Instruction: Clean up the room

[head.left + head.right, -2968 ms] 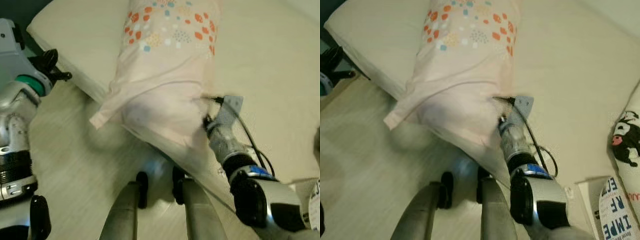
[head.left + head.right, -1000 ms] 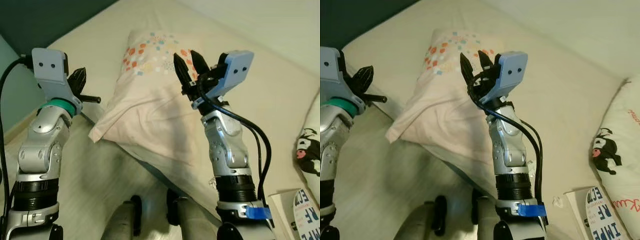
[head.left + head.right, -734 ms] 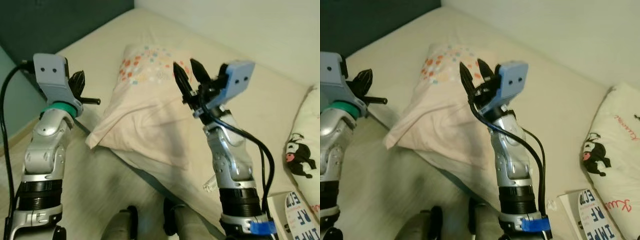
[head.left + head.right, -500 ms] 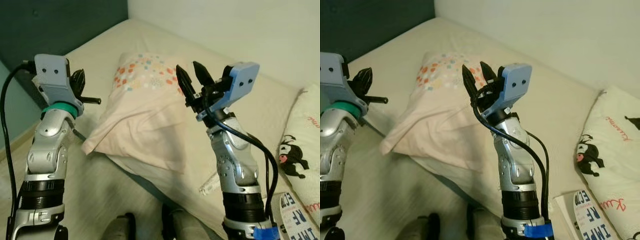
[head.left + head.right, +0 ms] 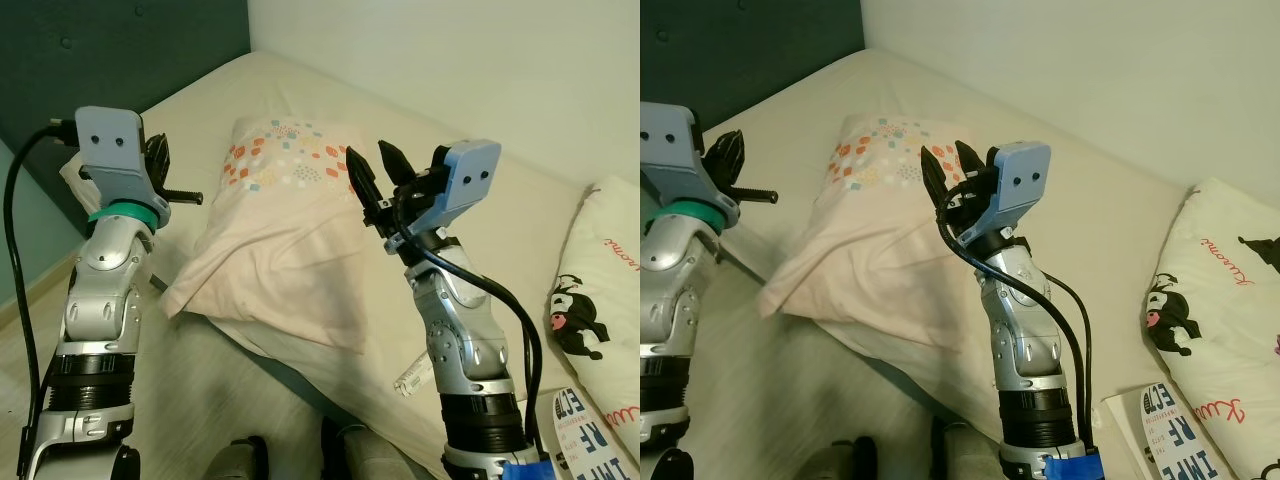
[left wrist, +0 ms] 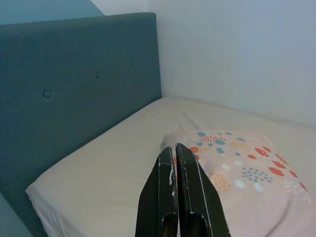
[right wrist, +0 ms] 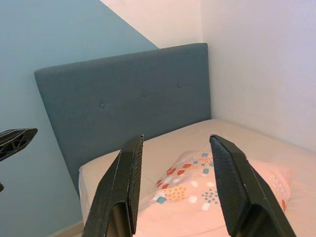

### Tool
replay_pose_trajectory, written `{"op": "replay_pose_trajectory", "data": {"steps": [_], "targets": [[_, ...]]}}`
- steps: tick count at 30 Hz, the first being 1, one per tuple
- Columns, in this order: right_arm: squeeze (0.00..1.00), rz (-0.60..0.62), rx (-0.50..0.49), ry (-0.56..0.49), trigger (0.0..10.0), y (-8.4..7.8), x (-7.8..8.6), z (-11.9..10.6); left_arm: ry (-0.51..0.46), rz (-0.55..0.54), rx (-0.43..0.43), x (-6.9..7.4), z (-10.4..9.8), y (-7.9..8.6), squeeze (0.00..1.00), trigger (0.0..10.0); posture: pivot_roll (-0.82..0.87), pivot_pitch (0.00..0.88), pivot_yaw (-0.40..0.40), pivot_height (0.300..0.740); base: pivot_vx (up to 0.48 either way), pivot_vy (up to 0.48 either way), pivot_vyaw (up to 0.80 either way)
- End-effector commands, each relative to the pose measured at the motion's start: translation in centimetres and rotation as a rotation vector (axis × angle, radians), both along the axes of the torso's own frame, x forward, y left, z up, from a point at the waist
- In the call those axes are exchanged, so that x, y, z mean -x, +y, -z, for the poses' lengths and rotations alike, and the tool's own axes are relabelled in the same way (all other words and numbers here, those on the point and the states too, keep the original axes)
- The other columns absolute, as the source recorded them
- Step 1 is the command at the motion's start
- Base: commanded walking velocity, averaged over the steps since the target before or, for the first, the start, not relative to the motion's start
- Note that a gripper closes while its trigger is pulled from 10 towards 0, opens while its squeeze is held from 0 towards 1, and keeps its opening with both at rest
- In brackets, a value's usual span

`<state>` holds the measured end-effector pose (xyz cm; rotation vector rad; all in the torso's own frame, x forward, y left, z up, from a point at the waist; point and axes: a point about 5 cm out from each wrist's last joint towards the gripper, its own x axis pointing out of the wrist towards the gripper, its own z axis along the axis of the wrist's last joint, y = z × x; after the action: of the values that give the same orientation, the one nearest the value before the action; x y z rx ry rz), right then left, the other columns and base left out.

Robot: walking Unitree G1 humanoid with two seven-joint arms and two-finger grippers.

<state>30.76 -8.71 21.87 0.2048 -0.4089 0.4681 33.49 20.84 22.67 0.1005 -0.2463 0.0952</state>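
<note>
A pale pink pillow [image 5: 285, 235] with coloured dots at its far end lies flat on the cream bed [image 5: 520, 220], near the left edge of the mattress, with one near corner hanging a little over that edge. The right pincer [image 5: 378, 172] is raised in the air above the right side of the pillow, apart from it; its two black fingers [image 7: 126, 182] are spread wide and hold nothing. The left pincer [image 5: 157, 160] is lifted at the left of the bed, beside the dark teal headboard [image 6: 74, 89]; its fingers [image 6: 168, 197] are pressed together with nothing between them. At the far right of the bed rests a white cushion [image 5: 1220, 300] with a cartoon print. Near it, at the near right, lies a white book [image 5: 1170, 435] with big blue letters.
</note>
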Motion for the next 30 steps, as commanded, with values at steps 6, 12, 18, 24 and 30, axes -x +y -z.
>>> {"op": "replay_pose_trajectory", "data": {"steps": [6, 12, 18, 24, 30], "targets": [[0.0, 0.009, 0.002, 0.014, 10.0, -0.05, 0.05, 0.19, 0.004, 0.0, -0.003, -0.17, 0.44, -0.23, 0.0, 10.0, -0.03, 0.041, -0.007, 0.74, -0.255, 0.0, 0.0], [0.0, 0.002, 0.004, 0.015, 10.0, -0.02, 0.07, 0.3, 0.002, -0.002, -0.006, -0.17, 0.55, -0.33, 0.0, 10.0, -0.03, 0.037, -0.01, 0.74, -0.313, 0.0, 0.0], [0.0, 0.009, 0.014, 0.022, 10.0, -0.49, -0.04, 0.51, -0.001, -0.004, -0.007, -0.18, 0.61, -0.33, 0.0, 10.0, -0.03, 0.037, -0.011, 0.74, -0.326, 0.0, 0.0], [0.0, 0.007, 0.021, 0.023, 10.0, -0.57, -0.04, 0.54, -0.003, -0.004, -0.006, -0.17, 0.62, -0.35, 0.0, 10.0, -0.03, 0.036, -0.013, 0.74, -0.326, 0.0, 0.0], [0.0, 0.005, 0.026, 0.025, 10.0, -0.62, -0.06, 0.63, -0.003, -0.006, -0.005, -0.18, 0.66, -0.37, 0.0, 10.0, -0.03, 0.035, -0.014, 0.74, -0.328, 0.0, 0.0]]}}
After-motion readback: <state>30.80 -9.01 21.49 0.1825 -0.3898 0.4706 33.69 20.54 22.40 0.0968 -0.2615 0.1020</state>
